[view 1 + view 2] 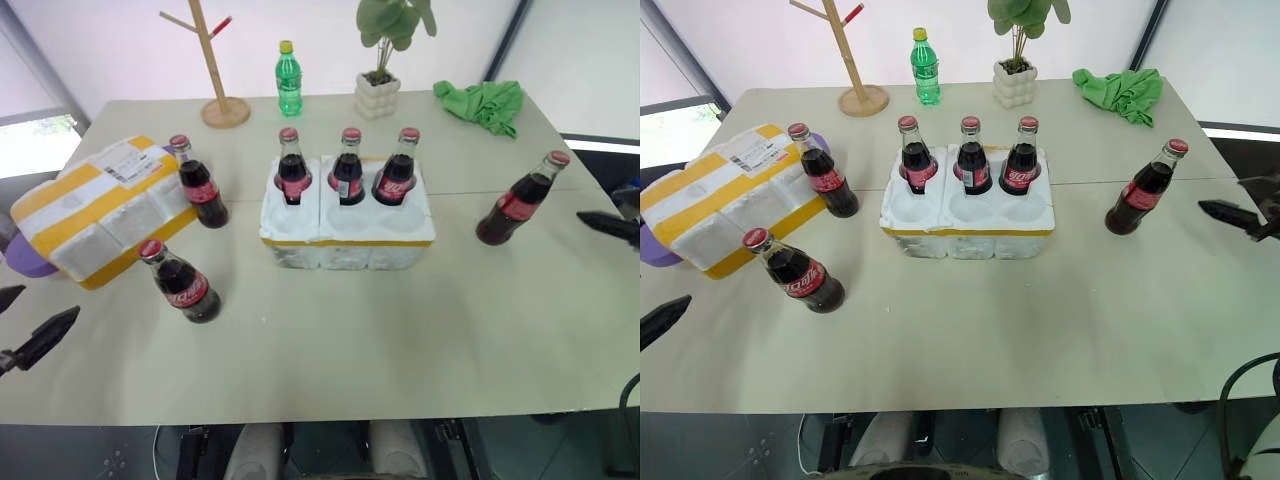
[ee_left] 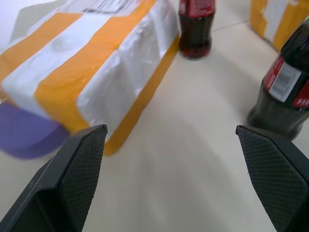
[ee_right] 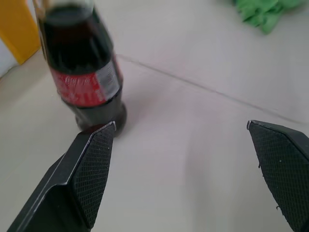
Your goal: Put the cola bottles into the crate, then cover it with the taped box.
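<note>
From overhead we see three cola bottles [image 1: 348, 166] standing in the crate [image 1: 346, 231] and three loose on the table [image 1: 330, 360]. Our left gripper [image 2: 176, 166], spread and empty, faces the taped box [image 2: 91, 63]; our right gripper [image 3: 186, 169], also spread, faces one bottle [image 3: 79, 67].

Left hand [image 2: 171, 179]: two matte black fingers [image 2: 79, 176], wedge-shaped, each inner face covered by a fine cross-hatched diamond grip texture with a smooth bevelled border. Right hand [image 3: 186, 176]: identical pair of black textured fingers [image 3: 91, 171]. From the head views, the fingers taper to slim dark points.
</note>
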`<state>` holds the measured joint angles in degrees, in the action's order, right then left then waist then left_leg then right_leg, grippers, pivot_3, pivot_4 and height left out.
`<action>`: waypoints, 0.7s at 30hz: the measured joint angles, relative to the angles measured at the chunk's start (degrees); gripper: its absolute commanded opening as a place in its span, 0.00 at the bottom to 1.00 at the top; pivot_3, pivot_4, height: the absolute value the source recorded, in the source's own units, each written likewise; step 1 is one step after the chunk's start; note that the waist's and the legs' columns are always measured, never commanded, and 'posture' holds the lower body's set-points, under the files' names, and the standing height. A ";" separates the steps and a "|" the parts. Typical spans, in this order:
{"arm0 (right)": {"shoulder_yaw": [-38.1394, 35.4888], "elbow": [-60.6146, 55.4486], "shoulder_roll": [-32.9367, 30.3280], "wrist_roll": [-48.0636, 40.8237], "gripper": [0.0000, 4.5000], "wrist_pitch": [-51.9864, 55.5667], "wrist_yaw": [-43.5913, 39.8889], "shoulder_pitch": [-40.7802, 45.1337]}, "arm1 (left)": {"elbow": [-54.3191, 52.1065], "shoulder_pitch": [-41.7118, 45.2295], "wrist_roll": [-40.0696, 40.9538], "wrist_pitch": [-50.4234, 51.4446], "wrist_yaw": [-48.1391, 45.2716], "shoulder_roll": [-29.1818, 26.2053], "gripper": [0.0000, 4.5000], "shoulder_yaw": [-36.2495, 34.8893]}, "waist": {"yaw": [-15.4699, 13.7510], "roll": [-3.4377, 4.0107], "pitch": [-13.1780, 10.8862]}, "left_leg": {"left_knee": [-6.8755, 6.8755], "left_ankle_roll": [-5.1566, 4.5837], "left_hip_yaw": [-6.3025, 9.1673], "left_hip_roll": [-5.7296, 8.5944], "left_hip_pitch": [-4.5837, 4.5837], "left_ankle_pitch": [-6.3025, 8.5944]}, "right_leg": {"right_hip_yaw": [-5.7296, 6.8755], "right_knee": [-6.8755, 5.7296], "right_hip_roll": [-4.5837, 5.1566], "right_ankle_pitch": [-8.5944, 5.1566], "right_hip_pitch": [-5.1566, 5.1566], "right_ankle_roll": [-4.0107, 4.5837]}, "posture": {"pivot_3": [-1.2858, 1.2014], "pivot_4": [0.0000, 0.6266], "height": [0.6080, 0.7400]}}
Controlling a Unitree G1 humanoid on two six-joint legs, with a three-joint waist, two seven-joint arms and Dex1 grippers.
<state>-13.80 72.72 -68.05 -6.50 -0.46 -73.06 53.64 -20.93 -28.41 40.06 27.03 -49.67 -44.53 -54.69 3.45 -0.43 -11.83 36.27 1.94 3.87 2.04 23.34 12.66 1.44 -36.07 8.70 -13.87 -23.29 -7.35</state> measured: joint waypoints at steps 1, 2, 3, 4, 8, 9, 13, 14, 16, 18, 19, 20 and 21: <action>-0.46 -0.04 -0.72 -0.60 1.00 0.53 -0.81 1.26 | -0.06 1.02 0.07 0.20 -0.11 -0.53 0.99 0.65 | 0.05 0.01 0.00 | -0.01 0.00 -0.01 -0.01 0.00 0.00 | 0.00 0.01 -0.01 0.00 -0.01 0.00 | 0.52 0.24 1.00; -0.87 -0.19 -1.43 -1.12 1.00 1.38 -2.05 2.56 | -0.06 1.87 0.14 0.38 -0.26 -0.97 0.99 1.50 | 0.20 0.03 0.01 | -0.02 0.00 -0.03 -0.01 0.00 0.00 | -0.02 0.01 -0.01 0.00 -0.02 0.00 | 0.52 0.24 1.00; -1.19 -0.59 -1.94 -1.54 1.00 2.00 -3.12 3.69 | -0.08 2.40 0.21 0.59 -0.39 -1.32 0.99 2.23 | 0.37 0.03 0.01 | -0.05 0.00 -0.05 -0.02 0.00 0.00 | -0.04 0.01 -0.01 0.00 -0.04 0.00 | 0.52 0.24 1.00; -1.31 -1.08 -2.54 -2.11 1.00 3.29 -4.94 4.90 | -0.09 2.99 0.32 1.04 -0.63 -1.60 0.99 2.93 | 0.58 0.03 0.01 | -0.05 0.00 -0.08 -0.03 0.00 0.00 | -0.06 0.02 -0.02 0.00 -0.05 0.00 | 0.52 0.24 1.00; -1.54 -10.35 -3.33 -7.45 1.00 12.56 -15.53 6.89 | -0.08 4.77 0.46 1.63 -2.18 -2.90 0.99 6.30 | 0.68 0.08 -0.01 | -0.09 0.00 -0.23 -0.08 -0.03 0.00 | -0.23 -0.02 -0.06 0.00 -0.14 -0.01 | 0.52 0.24 1.00; -1.12 -15.61 -3.60 -10.37 1.00 15.79 -17.14 5.33 | -0.10 5.13 0.48 1.75 -2.68 -3.17 0.99 6.84 | 0.58 0.08 -0.01 | -0.10 0.00 -0.23 -0.08 -0.04 0.00 | -0.25 -0.03 -0.06 0.00 -0.15 -0.02 | 0.52 0.24 1.00; -0.80 -39.32 -5.34 -23.53 1.00 28.01 -18.98 -9.37 | -0.30 4.80 0.53 2.88 -4.55 -4.19 0.99 7.62 | 0.00 0.02 0.02 | -0.10 -0.01 -0.21 -0.09 0.00 0.00 | -0.26 -0.04 -0.08 -0.01 -0.17 -0.03 | 0.52 0.24 1.00; -1.04 -44.72 -5.38 -26.40 1.00 30.60 -19.07 -13.40 | -0.72 4.25 0.55 3.02 -5.33 -4.42 0.99 7.70 | -0.34 0.02 0.02 | -0.08 -0.01 -0.23 -0.09 0.02 0.00 | -0.27 -0.03 -0.07 -0.01 -0.17 -0.03 | 0.52 0.24 1.00; -1.85 -52.47 -5.26 -30.40 1.00 34.77 -19.13 -18.10 | -1.83 3.51 0.68 3.66 -6.52 -4.49 0.99 7.69 | -0.75 0.06 0.01 | -0.06 -0.01 -0.36 -0.08 0.01 0.00 | -0.41 -0.05 -0.06 0.00 -0.25 -0.04 | 0.52 0.24 1.00; -2.77 -59.92 -4.96 -34.07 1.00 38.39 -19.21 -20.28 | -2.97 3.00 0.98 3.92 -7.43 -4.50 0.99 7.68 | -1.08 0.09 0.03 | -0.04 -0.01 -0.38 -0.09 -0.01 0.01 | -0.44 -0.08 -0.08 0.01 -0.26 -0.04 | 0.52 0.24 1.00; -3.51 -63.20 -4.88 -35.82 1.00 40.03 -19.15 -20.87 | -3.48 2.93 1.05 3.88 -7.66 -4.45 0.99 7.72 | -1.19 0.09 0.03 | -0.04 -0.01 -0.38 -0.11 -0.01 0.01 | -0.43 -0.08 -0.10 0.01 -0.26 -0.04 | 0.52 0.24 1.00; -4.46 -67.17 -4.55 -38.03 1.00 41.97 -18.96 -21.42 | -4.19 2.89 1.00 3.60 -7.73 -4.13 0.99 7.90 | -1.32 0.06 0.04 | -0.04 0.00 -0.37 -0.13 -0.02 0.01 | -0.43 -0.08 -0.11 0.01 -0.25 -0.03 | 0.52 0.24 1.00; -4.89 -69.05 -4.22 -39.18 1.00 42.94 -18.79 -21.61 | -4.41 2.96 0.84 3.36 -7.81 -4.00 0.99 8.34 | -1.42 0.04 0.06 | -0.03 0.00 -0.38 -0.13 -0.02 0.01 | -0.43 -0.07 -0.11 0.01 -0.25 -0.03 | 0.52 0.24 1.00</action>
<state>-18.69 3.67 -72.27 -45.68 42.48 -91.85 32.03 -25.35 -25.45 40.91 30.39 -57.48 -48.53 -46.36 2.03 -0.40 -11.77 36.24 1.93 3.50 1.91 23.32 12.67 1.01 -36.14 8.59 -13.86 -23.53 -7.39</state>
